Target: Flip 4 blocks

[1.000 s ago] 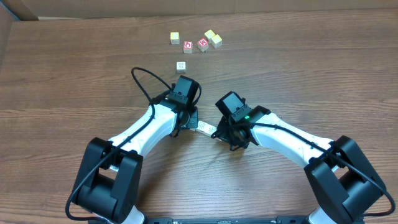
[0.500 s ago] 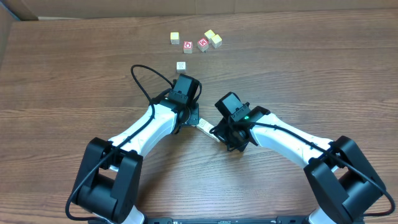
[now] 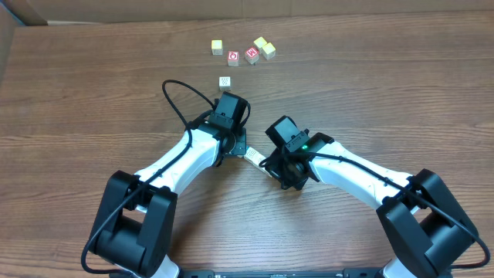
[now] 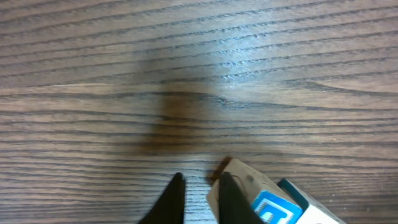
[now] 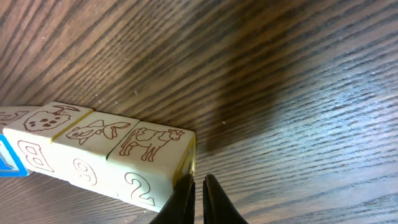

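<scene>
Blocks [image 5: 99,155]: sitting rowed | left gripper [image 4: 201,182]: barely parted, empty, bracketing row | right gripper [image 5: 198,180]: closed, touching row's end, probably squaring it

From overhead, the row's blocks [image 3: 253,158] show mostly in the gap between the left gripper [image 3: 193,150] and right gripper [image 3: 343,166]; prints on the far cubes [image 3: 233,58] are too small to read. The left wrist view's bottom edge crops the blue block [image 4: 261,196] and left fingers [image 4: 171,208]; the right wrist view's left edge crops the row.
</scene>
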Controlling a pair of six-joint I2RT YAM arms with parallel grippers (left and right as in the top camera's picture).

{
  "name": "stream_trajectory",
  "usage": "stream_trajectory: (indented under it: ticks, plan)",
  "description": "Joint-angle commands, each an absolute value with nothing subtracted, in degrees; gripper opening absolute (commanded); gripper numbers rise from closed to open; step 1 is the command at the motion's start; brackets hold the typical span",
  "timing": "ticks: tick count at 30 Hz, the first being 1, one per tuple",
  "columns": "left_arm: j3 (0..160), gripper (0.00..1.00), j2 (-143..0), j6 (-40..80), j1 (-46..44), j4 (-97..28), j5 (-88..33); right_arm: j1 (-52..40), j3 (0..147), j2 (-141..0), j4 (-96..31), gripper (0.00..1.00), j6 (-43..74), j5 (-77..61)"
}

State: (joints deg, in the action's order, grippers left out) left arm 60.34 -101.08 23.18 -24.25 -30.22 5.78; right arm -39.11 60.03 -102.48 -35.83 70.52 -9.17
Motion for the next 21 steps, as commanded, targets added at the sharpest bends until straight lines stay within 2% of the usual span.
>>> stream_trajectory:
  ticks: [1,14,18,21]
  plan:
    - [60.16,0.17,-101.91,21.82,-25.06,-30.76,3.27,-39.90,61.08,-101.06,-34.76,0.09,70.74,-10.20]
    - [60.16,0.14,-101.91,21.80,-24.99,-29.54,7.70,-39.90,61.08,-101.06,-35.24,0.10,70.74,-9.50]
    - [60.16,0.04,-101.91,21.80,-24.99,-29.52,9.67,-39.90,61.08,-101.06,-35.24,0.10,70.74,-9.50]
    - [60.16,0.04,-101.91,21.80,-24.99,-29.54,9.63,-39.90,61.08,-101.06,-35.22,0.10,70.74,-9.50]
